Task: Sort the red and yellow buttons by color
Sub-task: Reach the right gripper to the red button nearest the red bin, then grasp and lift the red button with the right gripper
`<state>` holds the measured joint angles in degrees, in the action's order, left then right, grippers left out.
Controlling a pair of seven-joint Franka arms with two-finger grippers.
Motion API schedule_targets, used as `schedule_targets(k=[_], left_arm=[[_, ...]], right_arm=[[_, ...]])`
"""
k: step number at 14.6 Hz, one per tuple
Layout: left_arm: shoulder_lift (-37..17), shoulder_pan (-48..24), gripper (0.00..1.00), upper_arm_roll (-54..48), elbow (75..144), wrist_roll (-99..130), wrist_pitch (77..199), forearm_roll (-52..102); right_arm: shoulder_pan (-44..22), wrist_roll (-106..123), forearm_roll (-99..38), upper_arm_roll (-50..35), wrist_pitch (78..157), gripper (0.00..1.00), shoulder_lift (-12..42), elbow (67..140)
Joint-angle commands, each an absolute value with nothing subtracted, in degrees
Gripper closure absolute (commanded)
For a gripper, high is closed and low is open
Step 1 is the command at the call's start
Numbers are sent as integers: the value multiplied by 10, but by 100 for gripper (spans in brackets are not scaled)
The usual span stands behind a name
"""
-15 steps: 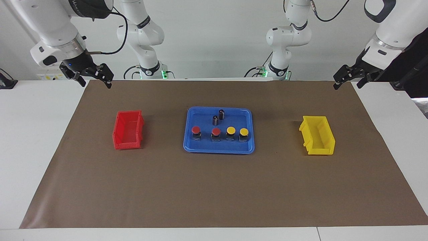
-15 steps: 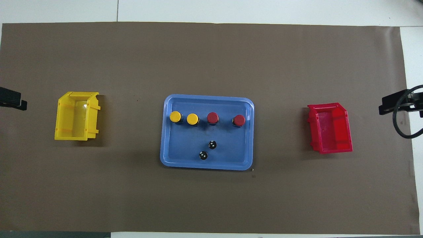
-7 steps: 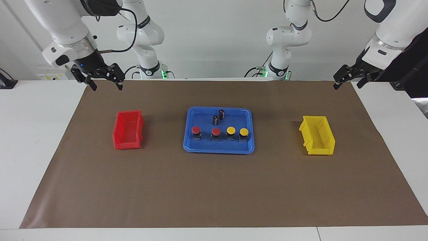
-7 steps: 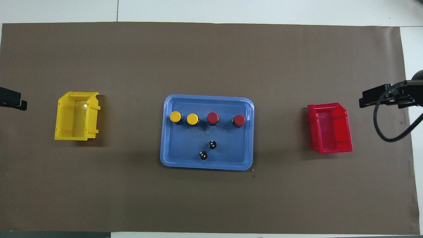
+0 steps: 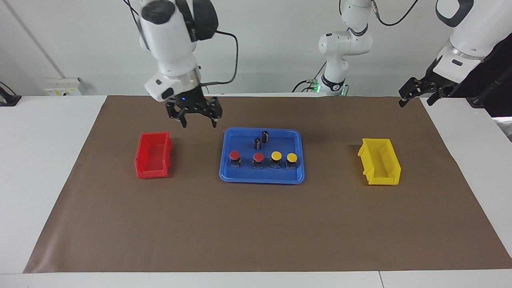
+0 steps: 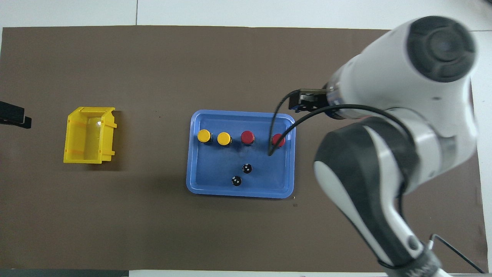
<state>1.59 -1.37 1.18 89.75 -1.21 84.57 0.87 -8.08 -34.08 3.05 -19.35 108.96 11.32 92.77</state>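
Four buttons stand in a row in the blue tray [image 5: 262,181] [image 6: 240,194]. Two red buttons [image 5: 234,155] [image 5: 258,157] [image 6: 247,136] [image 6: 278,140] are toward the right arm's end. Two yellow buttons [image 5: 276,155] [image 5: 292,157] [image 6: 203,135] [image 6: 223,138] are toward the left arm's end. My right gripper [image 5: 199,123] hangs open and empty over the mat between the red bin [image 5: 154,155] and the tray. My left gripper [image 5: 414,102] waits open and empty by the middle of the mat's edge at its own end. In the overhead view the right arm hides the red bin.
Two small dark cylinders [image 5: 265,136] [image 5: 257,143] [image 6: 247,168] [image 6: 236,181] stand in the tray, nearer to the robots than the buttons. A yellow bin [image 5: 380,161] [image 6: 89,134] sits on the brown mat toward the left arm's end.
My right arm has swung in from its end of the table toward the tray and now covers the red bin in the overhead view. The left arm and all the buttons have stayed put.
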Motion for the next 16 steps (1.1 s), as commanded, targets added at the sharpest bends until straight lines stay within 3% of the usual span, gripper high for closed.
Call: schedule_targets(k=[1,3,5,16], left_arm=[[26,-11,0,10,911,-14,855,12],[27,-13,0,9,912,-12,845,12],[27,-11,0,11,915,-13,849,12],[27,-35,0,-2,909,-52,848,-7]], right_arm=[[-94,-378,53,-196,1215,0,133,1021],[-100,-376,60,-196,1279,0,132,1079],[-102,-373,76,-195,1295,0,144,1092],[-98,-348,84,-197,1305,31,134,1141]])
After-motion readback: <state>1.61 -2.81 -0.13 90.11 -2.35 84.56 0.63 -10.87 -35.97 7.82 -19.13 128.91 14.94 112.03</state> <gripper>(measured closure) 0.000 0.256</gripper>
